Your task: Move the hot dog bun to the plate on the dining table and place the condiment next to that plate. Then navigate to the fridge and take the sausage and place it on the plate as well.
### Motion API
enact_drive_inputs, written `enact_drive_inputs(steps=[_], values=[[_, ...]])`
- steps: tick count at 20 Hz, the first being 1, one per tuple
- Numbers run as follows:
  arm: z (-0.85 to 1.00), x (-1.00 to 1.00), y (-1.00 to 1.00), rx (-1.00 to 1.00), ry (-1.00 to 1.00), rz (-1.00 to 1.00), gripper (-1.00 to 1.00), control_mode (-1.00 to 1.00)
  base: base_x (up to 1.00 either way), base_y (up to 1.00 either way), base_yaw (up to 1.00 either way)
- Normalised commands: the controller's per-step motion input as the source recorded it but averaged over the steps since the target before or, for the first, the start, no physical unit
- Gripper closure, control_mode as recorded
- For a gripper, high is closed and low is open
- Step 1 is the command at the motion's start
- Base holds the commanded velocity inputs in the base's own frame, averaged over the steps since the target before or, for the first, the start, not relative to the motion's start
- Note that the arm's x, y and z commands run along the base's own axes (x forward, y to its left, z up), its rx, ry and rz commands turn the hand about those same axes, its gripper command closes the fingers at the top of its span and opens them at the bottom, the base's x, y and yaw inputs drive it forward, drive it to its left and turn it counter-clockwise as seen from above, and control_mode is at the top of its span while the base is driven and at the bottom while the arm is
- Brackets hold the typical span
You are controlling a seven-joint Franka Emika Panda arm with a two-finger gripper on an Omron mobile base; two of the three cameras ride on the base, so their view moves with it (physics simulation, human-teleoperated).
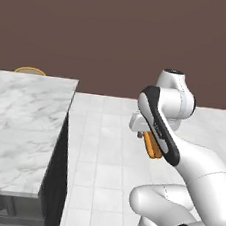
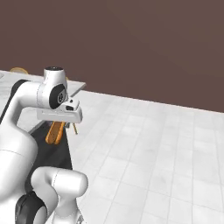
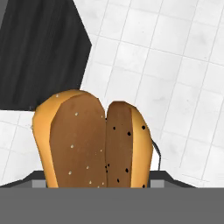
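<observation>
The hot dog bun (image 3: 94,140) is golden brown and split down the middle, and it stands upright close to the camera in the hand view. It hides the fingertips there. My gripper (image 1: 150,141) is shut on the bun (image 1: 155,148), holding it in the air above the white tiled floor, to the right of the marble counter. From the right base view the bun (image 2: 55,133) hangs below the hand (image 2: 60,114), beside the counter's dark side.
A marble-topped counter (image 1: 17,127) with dark sides stands at the left. A tan curved rim (image 1: 30,70) shows at its far edge; I cannot tell what it is. White tiled floor (image 2: 157,153) stretches to a brown wall.
</observation>
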Motion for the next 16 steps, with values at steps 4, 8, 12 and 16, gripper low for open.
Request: enact_drive_inputs(steps=[4, 8, 12, 16], values=[[0.0, 0.0, 0.0, 0.0, 0.0, 0.0, 1.0, 1.0, 0.95, -0.86, 0.37], [0.0, 0.0, 0.0, 0.0, 0.0, 0.0, 1.0, 1.0, 1.0, -0.83, 0.37], [0.0, 0.0, 0.0, 0.0, 0.0, 0.0, 1.0, 1.0, 1.0, -0.83, 0.37], [0.0, 0.0, 0.0, 0.0, 0.0, 0.0, 1.0, 1.0, 1.0, -0.81, 0.37]])
